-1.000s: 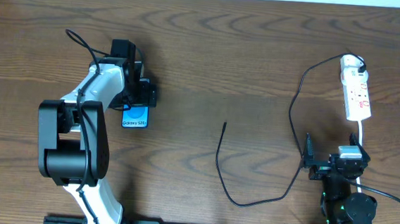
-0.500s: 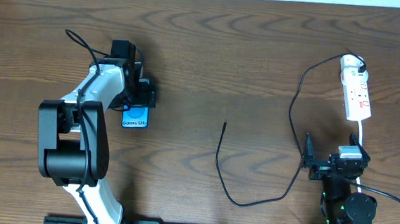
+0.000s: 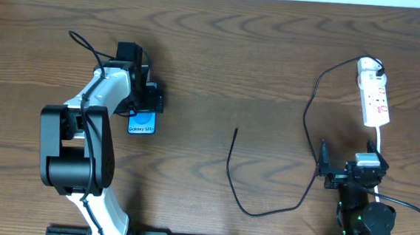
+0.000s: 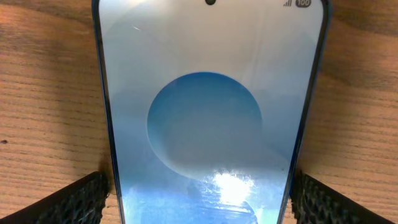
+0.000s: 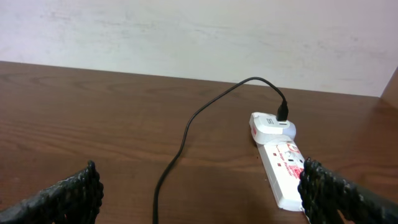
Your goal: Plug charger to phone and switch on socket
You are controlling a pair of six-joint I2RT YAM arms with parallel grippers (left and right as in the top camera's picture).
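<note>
Nothing has moved. Left jaws pinch the phone [image 3: 141, 122] toward the tabletop's [image 3: 273, 63] left edge. Right jaws spread empty; charger [image 3: 228, 162] joins the socket [image 3: 374, 99] by the right edge.

The phone [image 4: 211, 112] lies flat and screen-up on the tabletop, blue with a darker circle, between the left gripper [image 4: 199, 202] fingers; whether they touch it is unclear. The white socket [image 5: 289, 171] lies ahead of the wide-open right gripper [image 5: 202, 199], slightly to its right. The charger [image 3: 228, 162] has its black plug seated at the socket's far end. Its cable loops back past the gripper's left, and the loose tip lies between both grippers, apart from the phone.
</note>
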